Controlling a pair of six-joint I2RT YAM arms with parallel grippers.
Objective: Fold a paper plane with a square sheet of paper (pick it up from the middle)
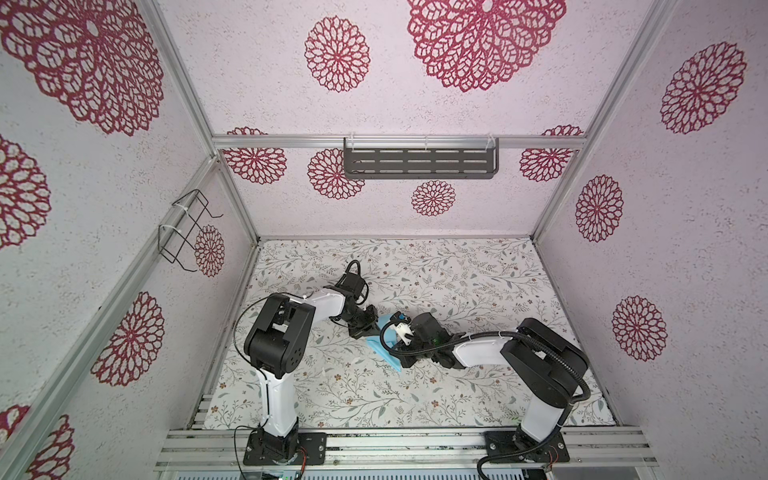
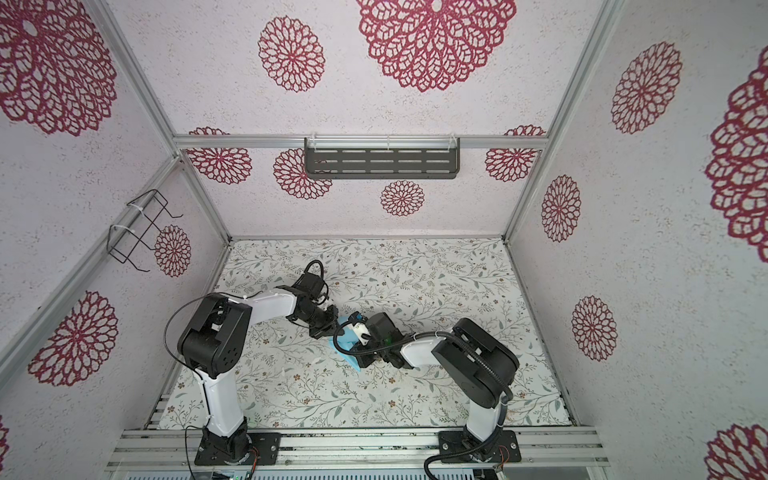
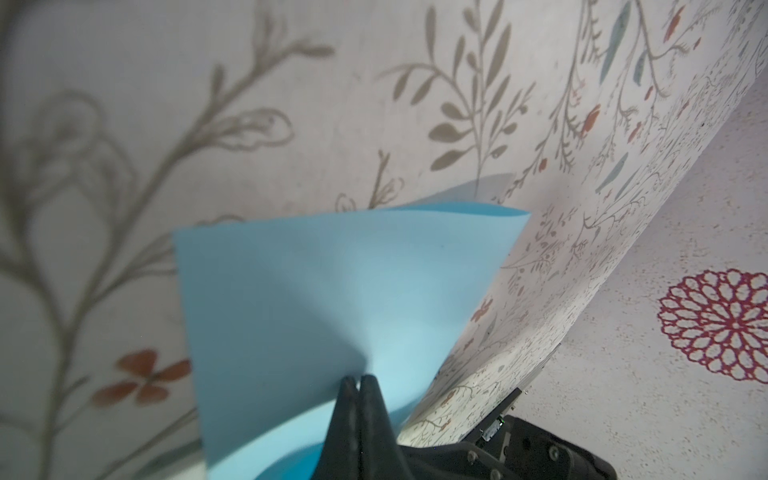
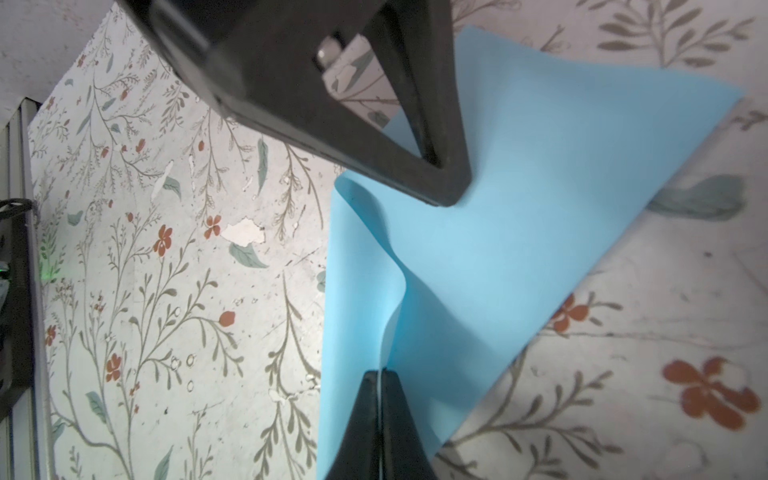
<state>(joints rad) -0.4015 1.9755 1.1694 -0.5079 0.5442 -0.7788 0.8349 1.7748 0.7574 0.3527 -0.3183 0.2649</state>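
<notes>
The square sheet of paper (image 1: 379, 347) (image 2: 343, 347) is plain light blue and lies on the middle of the floral table with one side curled up and over. My left gripper (image 3: 359, 377) (image 1: 372, 322) is shut and presses down on one part of the sheet (image 3: 332, 291). My right gripper (image 4: 380, 372) is shut on another part, with the paper's (image 4: 540, 208) thin edge showing between its tips. In the right wrist view a left fingertip (image 4: 451, 187) presses down on the sheet close by. In both top views the right wrist covers its own fingertips. No paper plane is in view.
The floral table cover (image 1: 457, 282) has white scuffs. A dark slotted shelf (image 1: 419, 162) hangs on the back wall and a wire rack (image 1: 187, 232) on the left wall. Aluminium rails (image 1: 399, 444) carrying both arm bases run along the front edge.
</notes>
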